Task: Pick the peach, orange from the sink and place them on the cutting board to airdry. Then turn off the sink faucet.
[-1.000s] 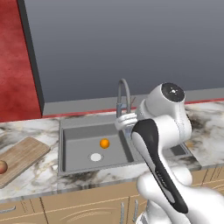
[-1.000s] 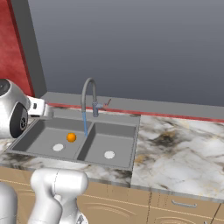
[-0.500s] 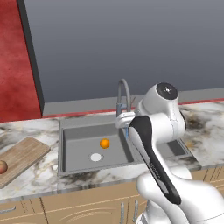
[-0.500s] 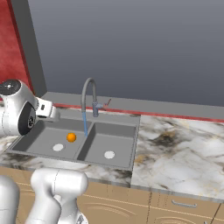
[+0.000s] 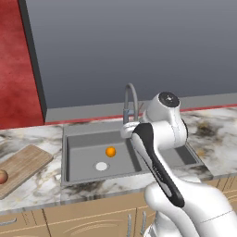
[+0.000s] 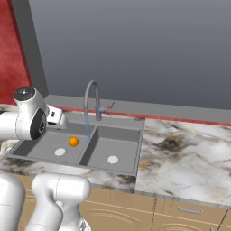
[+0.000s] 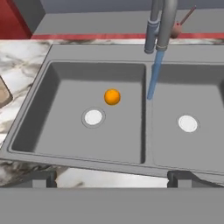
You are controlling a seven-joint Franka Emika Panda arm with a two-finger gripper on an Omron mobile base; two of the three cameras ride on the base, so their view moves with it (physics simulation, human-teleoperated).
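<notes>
Hovering above the sink (image 7: 26, 127), the claw (image 7: 112, 177) stands wide apart and holds nothing, its tips over the near rim. In the left basin the orange (image 7: 112, 97) lies just beside the white drain (image 7: 93, 117). Blue water (image 7: 153, 78) runs from the faucet (image 7: 162, 24) onto the divider. Left on the bench (image 5: 28, 185), the peach (image 5: 2, 176) rests on the board (image 5: 23, 166).

Marbled countertop (image 6: 189, 153), red wall (image 5: 18, 69), wooden cabinet fronts (image 5: 69, 222)
</notes>
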